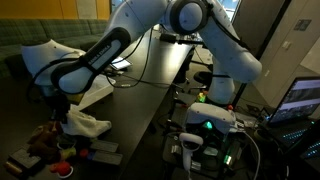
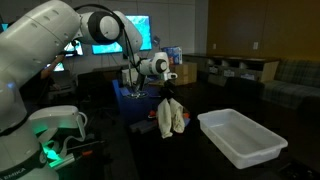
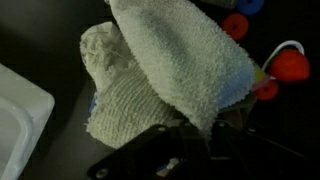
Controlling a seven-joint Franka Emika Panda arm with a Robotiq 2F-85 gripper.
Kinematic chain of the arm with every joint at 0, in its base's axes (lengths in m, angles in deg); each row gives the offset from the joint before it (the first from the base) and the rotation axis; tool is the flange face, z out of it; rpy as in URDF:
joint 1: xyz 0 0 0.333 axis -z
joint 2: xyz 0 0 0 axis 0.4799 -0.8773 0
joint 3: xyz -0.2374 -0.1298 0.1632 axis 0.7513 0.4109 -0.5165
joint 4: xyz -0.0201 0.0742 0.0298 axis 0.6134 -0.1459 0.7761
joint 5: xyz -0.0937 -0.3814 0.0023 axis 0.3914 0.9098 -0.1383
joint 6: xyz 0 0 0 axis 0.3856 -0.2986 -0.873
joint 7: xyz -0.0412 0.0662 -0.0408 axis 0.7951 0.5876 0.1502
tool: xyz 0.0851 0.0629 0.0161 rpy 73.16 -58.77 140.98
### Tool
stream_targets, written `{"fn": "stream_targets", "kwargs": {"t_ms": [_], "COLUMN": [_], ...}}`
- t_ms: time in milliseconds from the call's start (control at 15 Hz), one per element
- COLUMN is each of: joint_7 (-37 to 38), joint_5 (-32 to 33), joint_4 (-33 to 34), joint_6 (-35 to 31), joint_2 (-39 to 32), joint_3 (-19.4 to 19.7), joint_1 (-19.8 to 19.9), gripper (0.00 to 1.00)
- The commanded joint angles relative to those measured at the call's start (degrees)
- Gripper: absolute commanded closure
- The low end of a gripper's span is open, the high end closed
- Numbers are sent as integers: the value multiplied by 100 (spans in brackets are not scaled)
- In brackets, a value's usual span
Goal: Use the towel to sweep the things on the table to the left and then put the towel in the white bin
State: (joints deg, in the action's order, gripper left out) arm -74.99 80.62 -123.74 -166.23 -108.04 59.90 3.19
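Observation:
The cream towel [image 2: 172, 118] hangs from my gripper [image 2: 165, 96] above the dark table, bunched and drooping. In an exterior view the towel [image 1: 86, 125] hangs just below the gripper [image 1: 60, 106]. In the wrist view the towel [image 3: 165, 70] fills the middle of the frame, and the gripper [image 3: 207, 135] is shut on a pinch of it. Small red and coloured things [image 3: 289, 66] lie on the table beside the towel; they also show in an exterior view [image 1: 62, 152]. The white bin [image 2: 240, 136] stands apart from the towel, and its corner shows in the wrist view [image 3: 18, 118].
The dark table [image 1: 150, 80] carries cables and papers [image 1: 98, 92]. A robot base with green lights [image 1: 208, 125] stands at the table's side. Monitors [image 2: 105, 32] and boxes [image 2: 184, 72] stand behind the table.

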Motion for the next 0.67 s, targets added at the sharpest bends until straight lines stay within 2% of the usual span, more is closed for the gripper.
{"fn": "stream_targets", "kwargs": {"t_ms": [0, 600], "joint_7": [-249, -316], "joint_5": [-210, -386], "joint_4": [-181, -909], "joint_6": [-151, -489], "joint_2": [509, 1690], "joint_3": [-121, -98], "joint_1": [189, 549], "gripper": [89, 88]}}
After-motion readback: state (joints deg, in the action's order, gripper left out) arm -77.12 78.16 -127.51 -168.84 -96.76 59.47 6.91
